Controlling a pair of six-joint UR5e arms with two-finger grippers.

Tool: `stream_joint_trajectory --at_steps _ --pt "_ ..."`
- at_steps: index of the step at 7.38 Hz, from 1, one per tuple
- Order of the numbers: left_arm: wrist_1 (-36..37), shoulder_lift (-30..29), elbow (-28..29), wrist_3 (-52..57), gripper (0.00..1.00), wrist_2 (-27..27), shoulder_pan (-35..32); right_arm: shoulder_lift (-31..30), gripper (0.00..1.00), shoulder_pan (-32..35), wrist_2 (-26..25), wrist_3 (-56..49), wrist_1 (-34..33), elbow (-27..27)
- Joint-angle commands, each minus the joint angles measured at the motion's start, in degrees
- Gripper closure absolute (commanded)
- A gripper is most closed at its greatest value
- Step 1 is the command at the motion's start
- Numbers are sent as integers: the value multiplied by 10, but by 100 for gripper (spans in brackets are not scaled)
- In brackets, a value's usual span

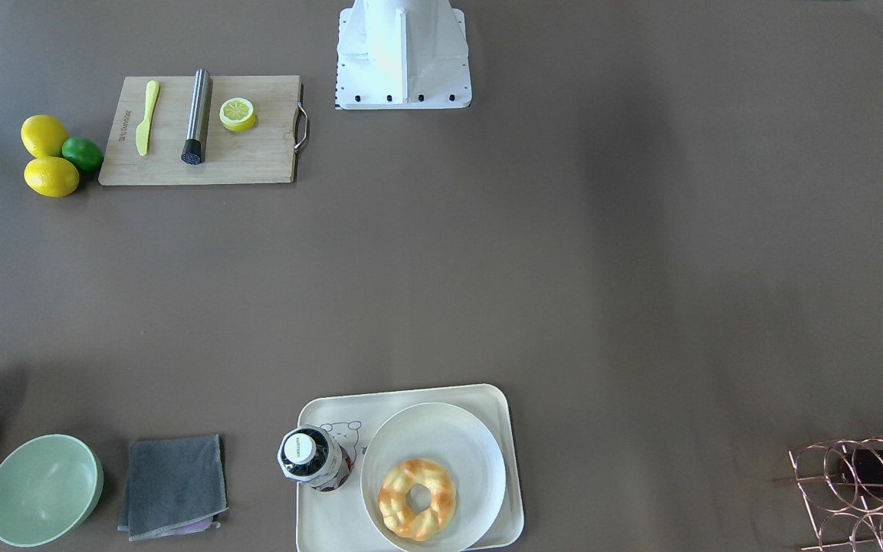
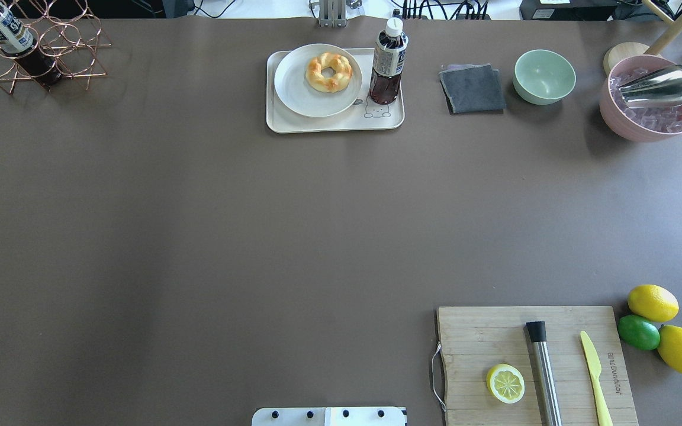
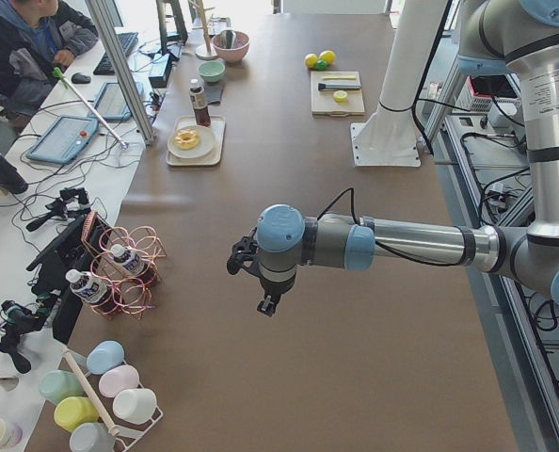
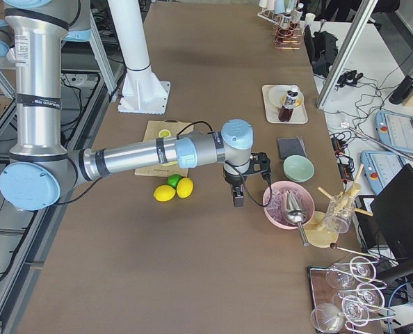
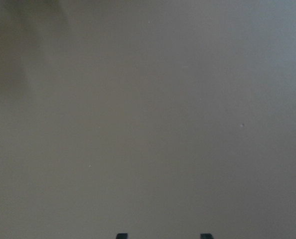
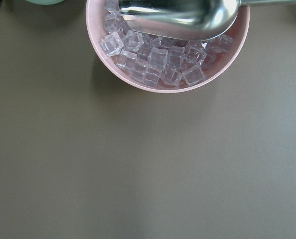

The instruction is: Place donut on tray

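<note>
The donut [image 1: 417, 498], a braided pale yellow and orange ring, lies on a round white plate [image 1: 441, 433]. The plate sits on the cream tray [image 1: 319, 525] at the table's far edge; they also show in the overhead view: donut [image 2: 329, 72], tray [image 2: 323, 124]. A dark bottle [image 2: 387, 65] stands on the tray beside the plate. My left gripper [image 3: 259, 294] hovers over bare table far from the tray; its two fingertips [image 5: 121, 235] show apart, open and empty. My right gripper [image 4: 238, 197] hangs near the pink ice bowl; I cannot tell if it is open.
A wooden cutting board [image 2: 483, 337] holds a lemon half, a steel rod and a yellow knife. Lemons and a lime [image 2: 639, 332] lie beside it. A grey cloth [image 2: 472, 89], green bowl [image 2: 544, 76], pink ice bowl [image 6: 168, 84] and copper wire rack [image 2: 68, 56] line the far edge.
</note>
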Motion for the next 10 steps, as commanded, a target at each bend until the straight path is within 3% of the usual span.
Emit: stream_joint_trajectory --at_steps 1,3,10 --pt "53 -18 2 40 21 71 -24 -16 0 1 -27 -2 0 -2" --pt "52 -19 1 39 4 82 -24 -20 0 1 -24 -3 -2 0" --pt "46 -18 1 38 3 81 -24 -24 0 3 -21 -4 -4 3"
